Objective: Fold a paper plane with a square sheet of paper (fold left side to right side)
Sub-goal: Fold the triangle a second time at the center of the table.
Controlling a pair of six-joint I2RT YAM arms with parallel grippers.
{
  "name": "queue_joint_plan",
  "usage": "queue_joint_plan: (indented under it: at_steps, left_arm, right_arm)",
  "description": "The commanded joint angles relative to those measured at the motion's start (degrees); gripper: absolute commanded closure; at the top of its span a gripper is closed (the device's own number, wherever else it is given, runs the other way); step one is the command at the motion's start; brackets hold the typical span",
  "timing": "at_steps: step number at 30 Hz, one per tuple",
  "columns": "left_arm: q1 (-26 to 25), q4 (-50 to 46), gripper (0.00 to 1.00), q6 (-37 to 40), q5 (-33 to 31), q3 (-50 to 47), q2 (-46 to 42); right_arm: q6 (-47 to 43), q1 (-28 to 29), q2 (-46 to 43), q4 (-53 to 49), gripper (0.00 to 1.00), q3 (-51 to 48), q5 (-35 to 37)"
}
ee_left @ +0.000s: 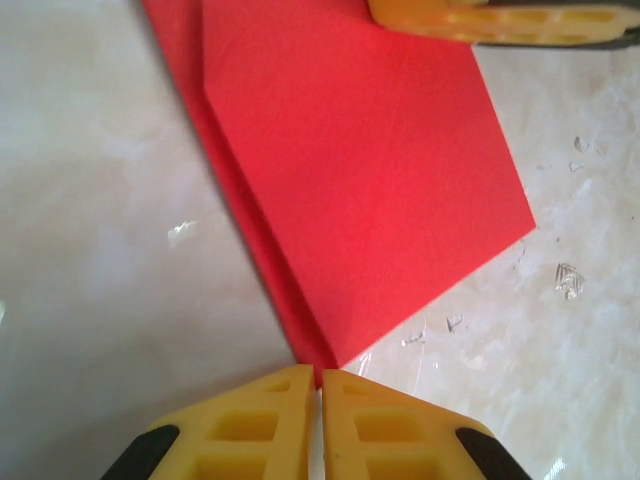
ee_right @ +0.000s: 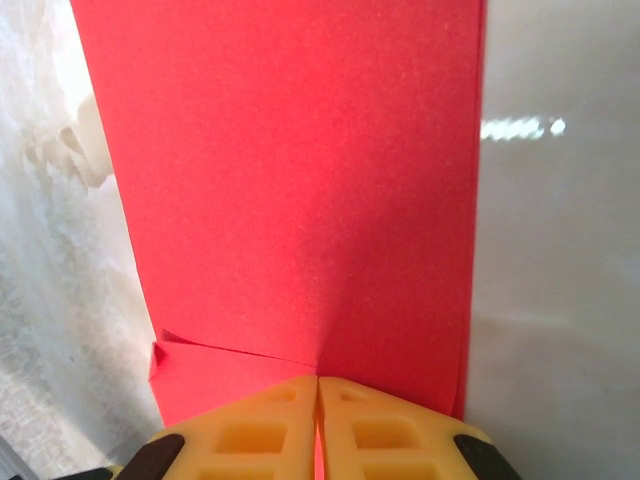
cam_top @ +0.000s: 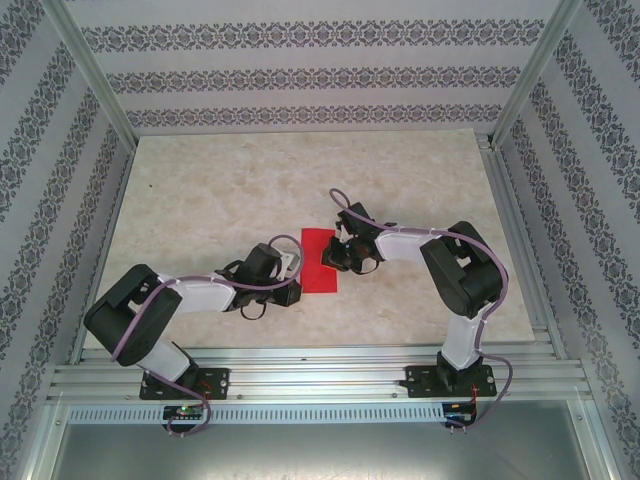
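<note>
The square sheet of paper (cam_top: pixel 320 262) lies as a bright red folded rectangle in the middle of the table, between both arms. In the left wrist view its top layer (ee_left: pixel 370 180) covers a narrow strip of the lower layer, and its near corner runs into my left gripper (ee_left: pixel 320 380), which is slightly open at that corner. My left gripper (cam_top: pixel 298 292) sits at the sheet's near left corner. My right gripper (cam_top: pixel 335 258) sits at the sheet's right edge, shut on the paper (ee_right: pixel 300 200); red shows in the slit between its fingertips (ee_right: pixel 318 385). One right finger (ee_left: pixel 480 20) shows beyond the sheet.
The tabletop (cam_top: pixel 200 200) is pale marble-patterned, with aluminium rails (cam_top: pixel 320 370) along the near edge and patterned walls on three sides. Bare table lies to the left, right and far side of the sheet.
</note>
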Motion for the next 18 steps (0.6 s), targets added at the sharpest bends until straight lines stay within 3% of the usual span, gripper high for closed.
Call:
queue_joint_plan:
  at_steps: [1,5,8,13,18]
  left_arm:
    - [-1.0,-16.3,0.87,-1.7,-2.0,-3.0,-1.3]
    - [-0.7,-22.4,0.86,-0.6,-4.6,0.2,-6.1]
    - [1.0,-23.9,0.8,-0.6,-4.4,2.9,-8.7]
    - [5.8,-18.9,0.63,-1.3,3.3,7.9,-7.0]
    - [6.8,-12.4,0.52,-2.4,9.9,13.7,0.2]
  right_arm:
    - [-1.7,-1.3,2.2,-2.8,0.9,-0.2,7.2]
    - [-1.9,-1.3,0.6,-0.8,0.89,0.3,5.8]
    - [-2.6,-1.5,-2.0,-0.6,0.86,1.3,5.5]
    - [-4.3,-2.4,-7.5,-2.3,0.76,0.9,7.4]
    - [-4.4,-4.1,-13.4,-0.2,0.67,-5.0,7.6]
